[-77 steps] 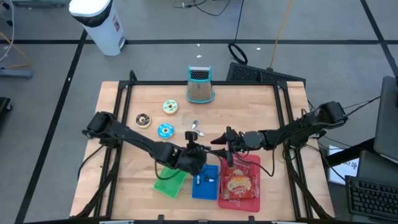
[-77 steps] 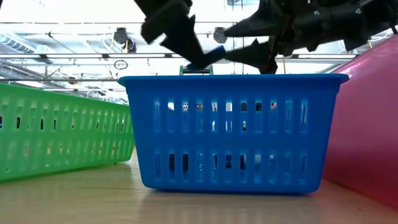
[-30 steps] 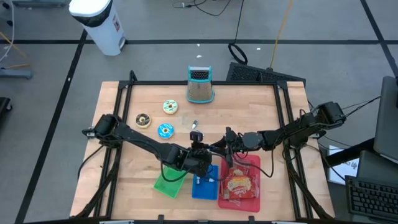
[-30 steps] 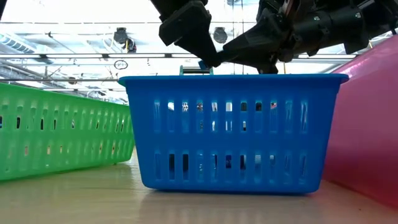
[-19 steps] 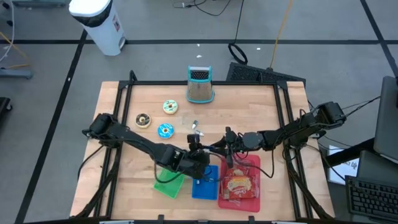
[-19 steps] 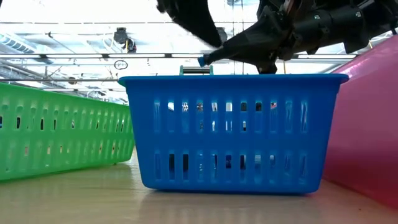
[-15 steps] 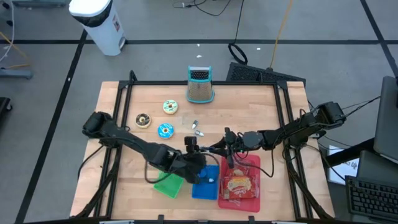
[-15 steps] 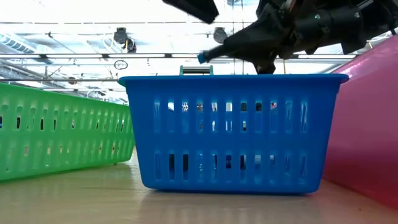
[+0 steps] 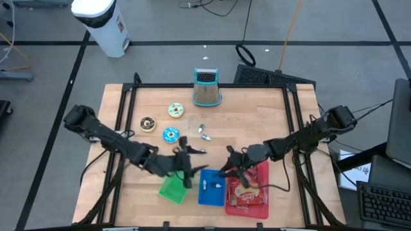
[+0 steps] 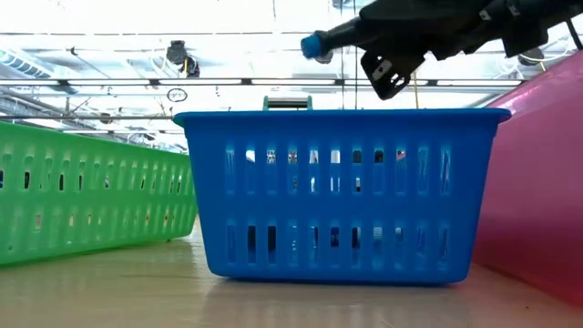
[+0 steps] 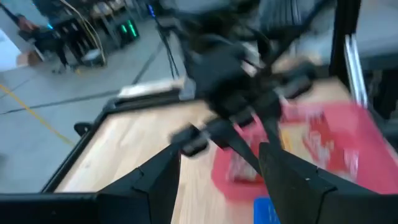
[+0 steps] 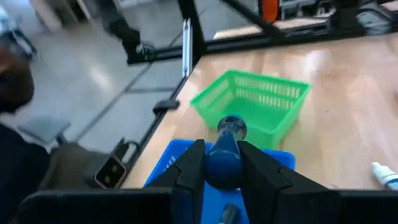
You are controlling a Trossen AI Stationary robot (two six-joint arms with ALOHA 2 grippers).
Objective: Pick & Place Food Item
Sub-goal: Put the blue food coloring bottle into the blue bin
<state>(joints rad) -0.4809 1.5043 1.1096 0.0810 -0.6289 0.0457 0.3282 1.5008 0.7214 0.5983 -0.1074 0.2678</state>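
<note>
1. We find the right gripper [image 12: 222, 163] above the blue basket [image 9: 211, 187], its two fingers closed on a small blue bottle [image 12: 225, 158]. The bottle's round cap projects forward past the fingertips.
2. In the low view the same blue bottle [image 10: 314, 45] sits clear above the rim of the blue basket [image 10: 339, 191], held aloft and not resting in it.
3. We note the left gripper [image 9: 186, 160] over the table between the green basket [image 9: 173, 189] and the blue basket. In the left wrist view its fingers [image 11: 152, 180] stand well apart with nothing between them.
4. Inside the blue basket we see two small bottles.
5. The red basket [image 9: 259, 168] stands touching the blue one on its right and holds a packaged snack [image 9: 246, 190].
6. Elsewhere on the wooden table [image 9: 257, 109] we record three doughnuts: one yellow [image 9: 176, 110], one brown [image 9: 148, 124], one blue [image 9: 170, 135]. Two small bottles lie near them, and a grater [image 9: 206, 87] stands at the far edge.
</note>
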